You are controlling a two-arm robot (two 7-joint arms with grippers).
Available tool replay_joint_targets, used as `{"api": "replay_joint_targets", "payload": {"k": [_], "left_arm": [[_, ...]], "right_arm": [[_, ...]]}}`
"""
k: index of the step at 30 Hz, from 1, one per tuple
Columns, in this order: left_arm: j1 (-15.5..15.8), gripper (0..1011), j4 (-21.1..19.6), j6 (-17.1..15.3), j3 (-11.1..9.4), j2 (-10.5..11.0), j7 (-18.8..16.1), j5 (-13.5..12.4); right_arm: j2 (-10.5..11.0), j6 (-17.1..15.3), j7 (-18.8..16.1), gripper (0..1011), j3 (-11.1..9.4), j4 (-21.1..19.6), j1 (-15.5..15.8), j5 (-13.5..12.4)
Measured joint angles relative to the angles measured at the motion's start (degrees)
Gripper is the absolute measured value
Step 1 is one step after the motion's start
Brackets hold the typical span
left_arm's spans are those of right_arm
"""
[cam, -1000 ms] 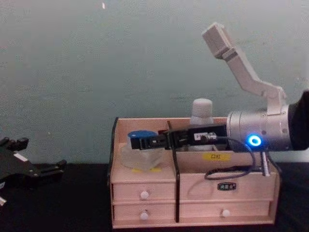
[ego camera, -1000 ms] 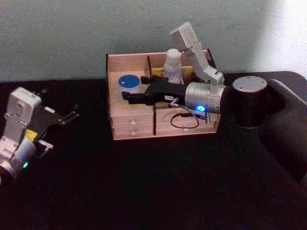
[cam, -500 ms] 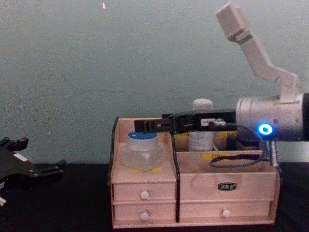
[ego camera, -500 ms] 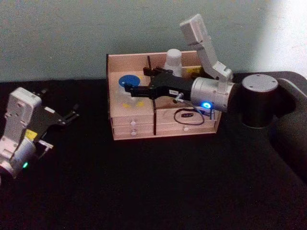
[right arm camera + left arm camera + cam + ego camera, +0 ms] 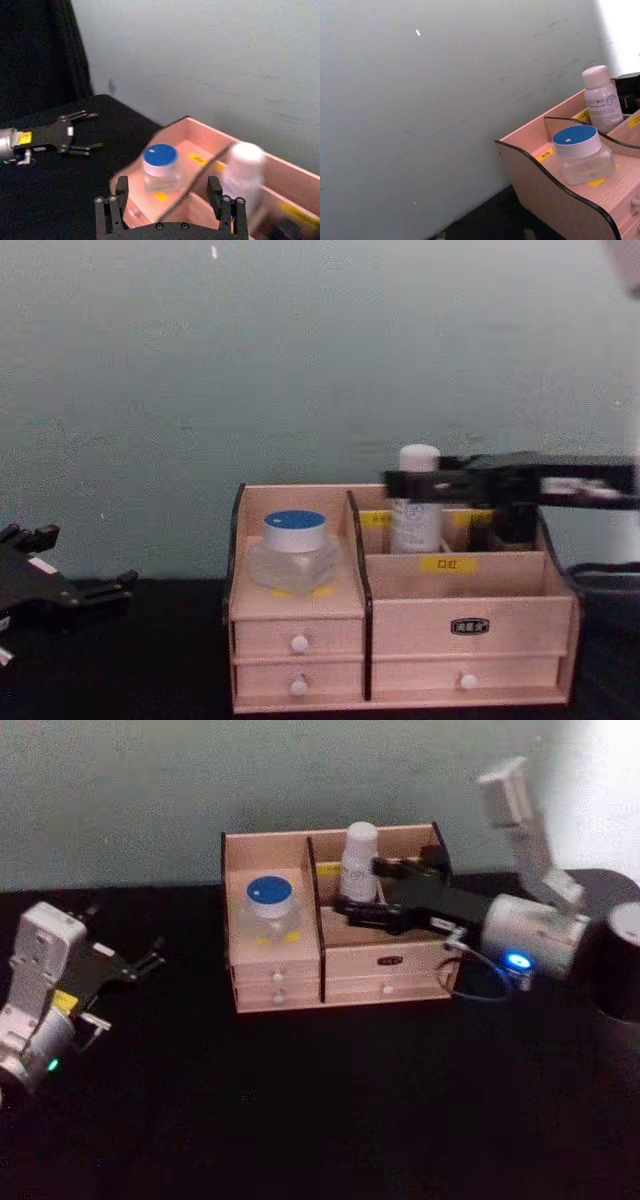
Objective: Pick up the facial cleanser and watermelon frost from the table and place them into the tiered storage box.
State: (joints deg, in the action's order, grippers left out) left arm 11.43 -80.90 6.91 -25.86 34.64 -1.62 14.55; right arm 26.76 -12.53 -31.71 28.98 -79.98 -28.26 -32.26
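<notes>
Hovering over the right half of the tiered storage box (image 5: pixel 335 935), right claw (image 5: pixel 356 890) is spread wide, nothing between its fingers (image 5: pixel 116 197); in chest view it hangs level with the white bottle's cap, above the box's back compartments. White bottle (image 5: pixel 416 500) stands upright in a rear compartment just right of the dark centre divider (image 5: pixel 358 580). Clear jar with blue lid (image 5: pixel 268 905) sits on the left step of the box, above the two small white-knobbed drawers (image 5: pixel 298 644). Yellow labels (image 5: pixel 448 564) on the front walls of compartments. Which of the two is the cleanser and which the watermelon frost, cannot tell. Box rests on the black bench (image 5: pixel 300 1100) against the pale green wall (image 5: pixel 300 360). Left claw (image 5: pixel 145 963) is parked low at bench's left, well apart from box, fingers wide open, empty. Right arm's blue ring light (image 5: pixel 516 961) shows near box's right end, black cable (image 5: pixel 470 990) looping beside it.
</notes>
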Motion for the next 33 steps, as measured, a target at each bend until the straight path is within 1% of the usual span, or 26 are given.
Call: {"api": "replay_joint_targets", "payload": {"k": [1,2,3,5,8,10,14,16,17,18,19,23,24,27,28,29,30,31,32,33], "left_arm": [[0.00,1001,0.00,0.00,0.00,0.00,0.00,0.00],[0.00,1001,0.00,0.00,0.00,0.00,0.00,0.00],[0.00,1001,0.00,0.00,0.00,0.00,0.00,0.00],[0.00,1001,0.00,0.00,0.00,0.00,0.00,0.00],[0.00,1001,0.00,0.00,0.00,0.00,0.00,0.00],[0.00,1001,0.00,0.00,0.00,0.00,0.00,0.00],[0.00,1001,0.00,0.00,0.00,0.00,0.00,0.00],[0.00,1001,0.00,0.00,0.00,0.00,0.00,0.00],[0.00,1001,0.00,0.00,0.00,0.00,0.00,0.00],[0.00,1001,0.00,0.00,0.00,0.00,0.00,0.00],[0.00,1001,0.00,0.00,0.00,0.00,0.00,0.00],[0.00,1001,0.00,0.00,0.00,0.00,0.00,0.00],[0.00,1001,0.00,0.00,0.00,0.00,0.00,0.00],[0.00,1001,0.00,0.00,0.00,0.00,0.00,0.00],[0.00,1001,0.00,0.00,0.00,0.00,0.00,0.00],[0.00,1001,0.00,0.00,0.00,0.00,0.00,0.00],[0.00,1001,0.00,0.00,0.00,0.00,0.00,0.00],[0.00,1001,0.00,0.00,0.00,0.00,0.00,0.00],[0.00,1001,0.00,0.00,0.00,0.00,0.00,0.00],[0.00,1001,0.00,0.00,0.00,0.00,0.00,-0.01]], "right_arm": [[1.48,0.78,0.90,1002,-1.16,-1.83,1.77,-0.40],[1.48,0.78,0.90,1002,-1.16,-1.83,1.77,-0.40],[2.90,1.45,1.98,1002,-2.45,-3.55,3.60,-0.86],[4.07,1.93,3.47,1002,-3.90,-5.14,5.45,-1.28],[4.82,1.92,5.63,1002,-5.29,-6.05,6.81,-1.38],[5.05,1.65,6.60,1002,-5.80,-6.24,7.25,-1.36],[5.27,0.46,9.86,1002,-6.98,-6.38,8.10,-0.42],[5.15,-0.03,13.89,1002,-8.85,-6.81,9.21,0.73],[5.15,-0.03,13.89,1002,-8.85,-6.81,9.21,0.73],[5.00,-0.17,16.12,1002,-10.00,-7.10,9.89,1.14],[4.96,-0.25,18.49,1002,-11.30,-7.46,10.60,1.80],[5.01,-0.13,23.14,1002,-13.27,-8.59,11.98,3.96],[4.91,0.91,25.48,1002,-13.97,-8.90,12.96,5.40],[4.23,3.33,29.13,1002,-14.21,-8.91,15.18,8.40],[3.64,5.05,31.42,1002,-14.21,-8.69,16.80,10.26],[3.36,5.76,32.26,1002,-14.15,-8.48,17.39,11.07],[3.00,6.68,33.18,1002,-14.00,-8.13,18.14,12.08],[2.30,8.06,34.93,1002,-13.59,-7.27,19.28,13.82],[1.64,8.70,36.13,1002,-13.24,-6.48,19.92,15.12],[1.27,8.80,36.52,1002,-13.09,-6.08,20.10,15.54]]}}
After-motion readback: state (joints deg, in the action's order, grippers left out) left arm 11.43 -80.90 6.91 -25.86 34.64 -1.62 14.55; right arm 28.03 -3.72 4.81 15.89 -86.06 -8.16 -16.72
